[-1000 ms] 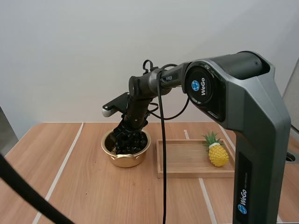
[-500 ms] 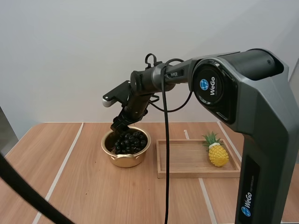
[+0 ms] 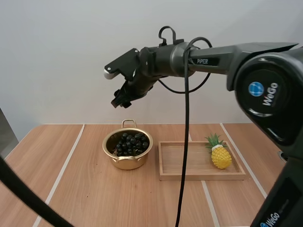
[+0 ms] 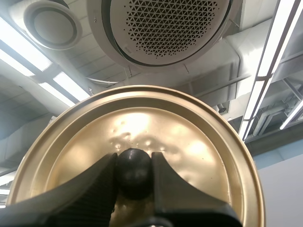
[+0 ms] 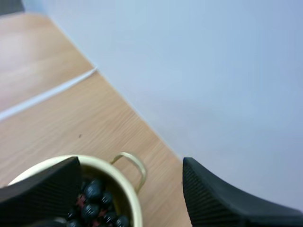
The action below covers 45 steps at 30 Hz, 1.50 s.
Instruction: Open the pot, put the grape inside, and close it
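A gold pot [image 3: 128, 161] stands open on the table, and a bunch of dark grapes [image 3: 130, 143] lies inside it. My right gripper [image 3: 119, 101] hangs high above the pot, a little to its left, open and holding nothing. From the right wrist view, the open right gripper [image 5: 129, 164] looks down on the pot's rim [image 5: 135, 201] and the grapes [image 5: 94, 198] between its spread fingers. In the left wrist view my left gripper [image 4: 134, 176] is shut on the black knob [image 4: 134, 166] of the gold lid [image 4: 189, 142], which is held up in the air.
To the right of the pot lies a wooden tray [image 3: 189, 163], with a yellow toy pineapple [image 3: 220, 154] at its right end. The wooden tabletop [image 3: 71, 189] is bare to the left of the pot and in front of it.
My right gripper has risen out of the pot and well above it, still open. The grapes stay in the pot.
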Available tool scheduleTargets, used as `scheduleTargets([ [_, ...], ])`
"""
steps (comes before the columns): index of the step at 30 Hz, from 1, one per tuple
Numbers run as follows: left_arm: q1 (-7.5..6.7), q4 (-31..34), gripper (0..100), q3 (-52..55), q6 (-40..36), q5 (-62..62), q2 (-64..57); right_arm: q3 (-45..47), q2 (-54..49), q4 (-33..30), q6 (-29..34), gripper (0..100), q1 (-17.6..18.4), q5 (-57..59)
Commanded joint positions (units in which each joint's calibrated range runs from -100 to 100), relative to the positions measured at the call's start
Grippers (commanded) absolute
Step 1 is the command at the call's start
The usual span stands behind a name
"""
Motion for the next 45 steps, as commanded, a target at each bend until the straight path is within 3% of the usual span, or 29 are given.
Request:
scheduleTargets([
  [1,0.12,1.2,0,-0.1,0.0,0.2,-0.1,0.1,-5.7,-1.0,1.2,100,-1.1,-3.1],
  [14,0.12,1.2,0,-0.1,0.0,5.6,1.0,-3.7,-29.1,-1.1,4.3,100,-8.1,-6.3],
  [21,0.12,1.7,0,0.0,0.0,7.1,2.9,-19.5,-35.0,-1.1,4.3,100,-11.3,1.9],
  [26,0.12,7.1,0,0.0,-1.6,8.1,4.7,-32.0,-34.9,-1.2,5.0,100,-11.3,12.8],
  [31,0.12,13.0,0,0.0,-6.0,10.7,8.0,-40.1,-34.9,-8.0,12.2,100,-11.3,19.4],
  [36,0.12,9.7,0,0.0,-6.5,22.0,12.8,-47.1,-35.0,-14.9,17.6,100,-11.3,27.9],
  [40,0.12,5.8,0,0.0,-6.1,34.2,16.9,-52.7,-35.0,-15.4,18.4,100,-11.3,34.1],
  [45,0.12,-4.7,0,0.0,-0.5,44.5,21.5,-57.5,-35.2,-15.6,18.4,100,-11.3,39.0],
])
